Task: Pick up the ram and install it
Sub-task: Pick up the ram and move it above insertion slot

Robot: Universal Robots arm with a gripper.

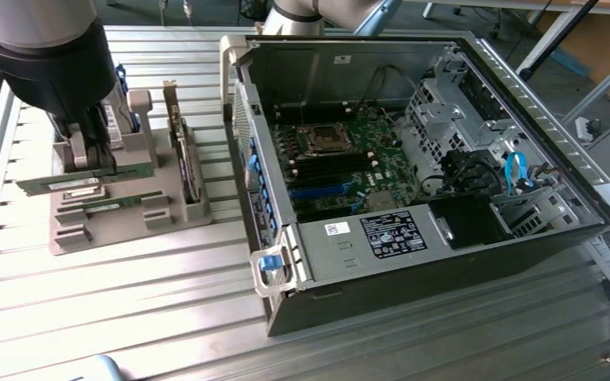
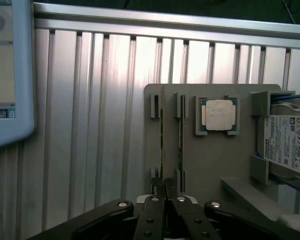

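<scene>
At the parts holder: I have the gripper (image 1: 86, 163) down over the grey holder (image 1: 93, 238), at the exterior view's left on the slatted table (image 1: 125, 317).
Gripper: on the wrist view the gripper (image 2: 165, 189) has its two black fingers (image 2: 155, 200) drawn close together, pinching the ram stick (image 2: 162, 145) near its middle. I read that as closed on it.
Ram stick: it is held on edge in the gripper, lifted clear of the holder's (image 2: 215, 160) slots, and from the exterior view it is the green strip (image 1: 59, 186) right under the gripper.
Second stick: just beside the first and parallel to it (image 2: 180, 140), in the holder's inner slot pair, with no finger on it.
Processor chip: square and silver, flat in its corner brackets (image 2: 219, 114), beyond the second stick.
Hard drive: white-labelled, at the holder's far side (image 2: 287, 142).
Expansion card: upright on edge (image 1: 185, 159), in the holder, along its edge nearest the computer case.
Computer case: lying open (image 1: 283, 270), motherboard (image 1: 348, 159) facing up, well apart from the gripper.
Screen: a pale-framed display (image 2: 7, 75) sits beside the table (image 2: 90, 125).
</scene>
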